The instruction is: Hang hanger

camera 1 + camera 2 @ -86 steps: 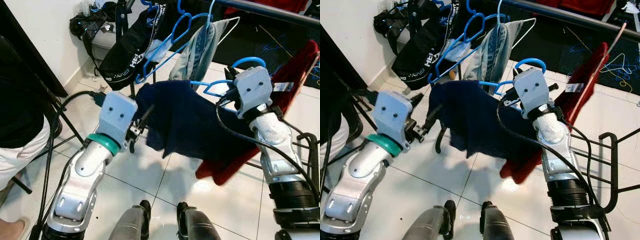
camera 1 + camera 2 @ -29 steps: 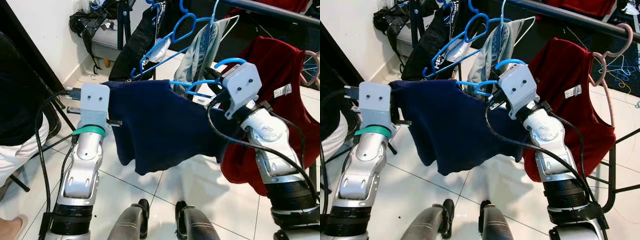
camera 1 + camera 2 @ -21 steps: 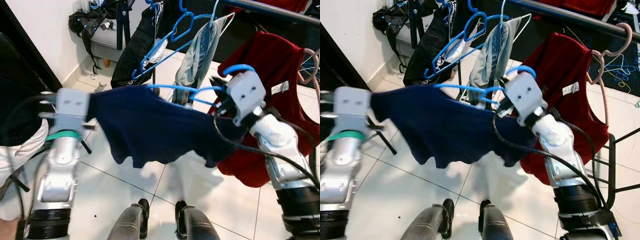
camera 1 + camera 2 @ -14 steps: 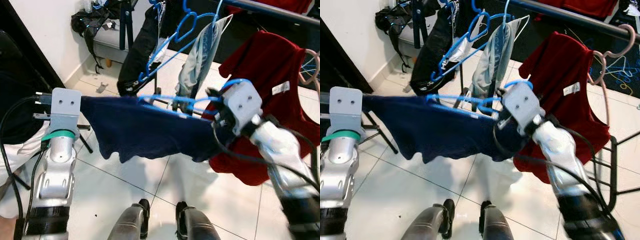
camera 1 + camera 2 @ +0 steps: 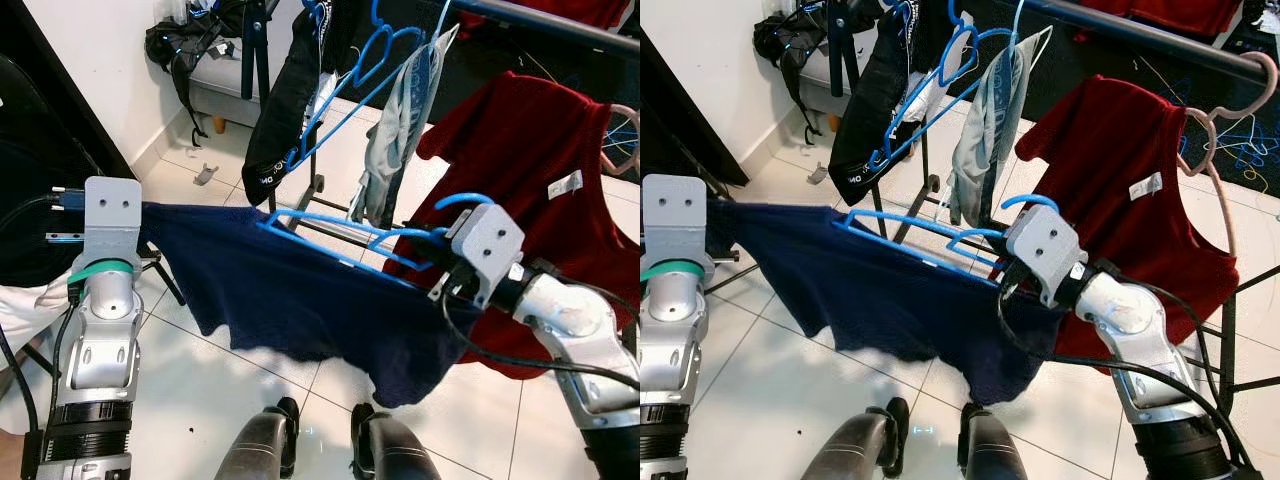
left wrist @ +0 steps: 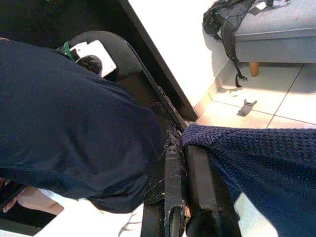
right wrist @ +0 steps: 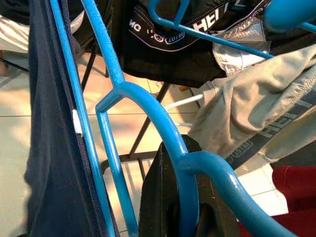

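A blue plastic hanger [image 5: 335,232] is tilted, its hook [image 5: 463,201] rising over my right gripper [image 5: 441,264], which is shut on the hanger's neck [image 7: 181,163]. A navy knit garment [image 5: 300,300] hangs stretched from the hanger's lower bar out to my left gripper [image 6: 181,144], which is shut on the garment's edge at the left. The hanger's upper frame stands bare above the cloth. The dark clothes rail [image 5: 545,17] runs across the top, above and behind the hanger.
On the rail hang a red top [image 5: 530,150] on a pink hanger, a grey garment [image 5: 400,110] and a black garment [image 5: 285,100] on blue hangers. A person [image 6: 64,123] in a dark top sits close on the left. A black wire rack [image 5: 1230,330] stands at right.
My left arm has drawn the navy garment out to the left, stretching it. My right gripper has dropped lower with the hanger, whose frame now shows above the cloth.
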